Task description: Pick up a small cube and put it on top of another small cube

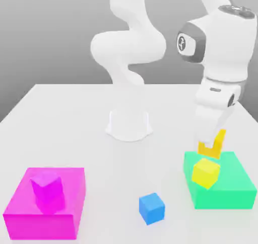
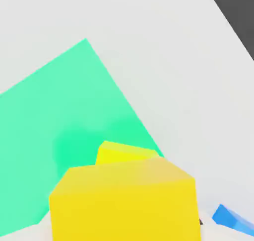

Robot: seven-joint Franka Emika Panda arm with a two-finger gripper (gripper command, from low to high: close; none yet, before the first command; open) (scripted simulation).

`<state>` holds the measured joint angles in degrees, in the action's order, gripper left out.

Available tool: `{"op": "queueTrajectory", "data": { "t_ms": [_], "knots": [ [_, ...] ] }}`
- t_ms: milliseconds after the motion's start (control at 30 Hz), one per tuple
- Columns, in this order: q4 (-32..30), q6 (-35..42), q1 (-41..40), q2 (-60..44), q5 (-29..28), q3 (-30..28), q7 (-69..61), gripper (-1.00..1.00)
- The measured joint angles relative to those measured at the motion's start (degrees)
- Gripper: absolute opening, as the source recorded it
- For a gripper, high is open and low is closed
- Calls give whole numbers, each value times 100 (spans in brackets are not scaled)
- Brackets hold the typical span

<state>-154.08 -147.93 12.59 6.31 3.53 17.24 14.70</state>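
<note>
My gripper (image 1: 211, 148) is shut on a small yellow cube (image 1: 205, 148), which looms large and close in the hand view (image 2: 124, 205). Directly beneath it, a little apart, the twin yellow cube (image 1: 205, 173) rests on the flat green block (image 1: 232, 187). In the hand view the twin (image 2: 121, 153) peeks out behind the held cube, with the green block (image 2: 59, 116) spreading beyond it. The held cube hangs over the green block's front left part, on the exterior view's right.
A small blue cube (image 1: 152, 208) lies on the white table in front of the green block and toward the exterior view's left. A small magenta cube (image 1: 48, 190) sits on a flat magenta block (image 1: 30, 213) at the left. The arm's base (image 1: 129, 125) stands at mid-table.
</note>
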Motion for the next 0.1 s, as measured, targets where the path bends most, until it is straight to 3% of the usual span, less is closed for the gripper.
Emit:
{"op": "queueTrajectory", "data": {
  "t_ms": [33,100],
  "knots": [
    [-36,-184,-12,-153,-70,2,47,100],
    [-36,-184,-13,-153,-70,2,47,100]
  ]
}}
